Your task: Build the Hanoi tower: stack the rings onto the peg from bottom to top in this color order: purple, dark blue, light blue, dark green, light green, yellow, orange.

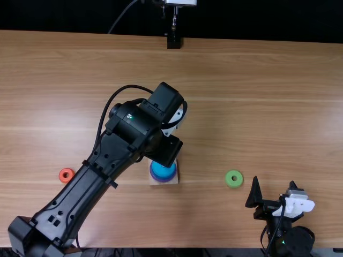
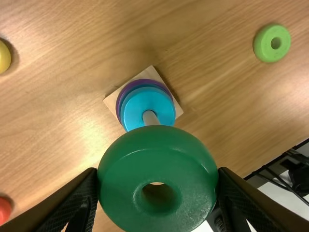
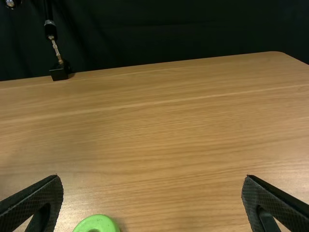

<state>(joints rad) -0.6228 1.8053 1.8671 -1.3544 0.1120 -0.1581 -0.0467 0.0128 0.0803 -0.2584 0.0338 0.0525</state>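
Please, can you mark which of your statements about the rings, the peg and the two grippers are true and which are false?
1. The left gripper holds the dark green ring. True.
2. The light blue ring is on the peg. True.
3. The light green ring lies on the table. True.
4. The right gripper is shut on the light green ring. False: its fingers are open, and the ring lies apart from them.
5. The yellow ring sits on top of the light blue ring. False: it lies on the table, away from the peg.
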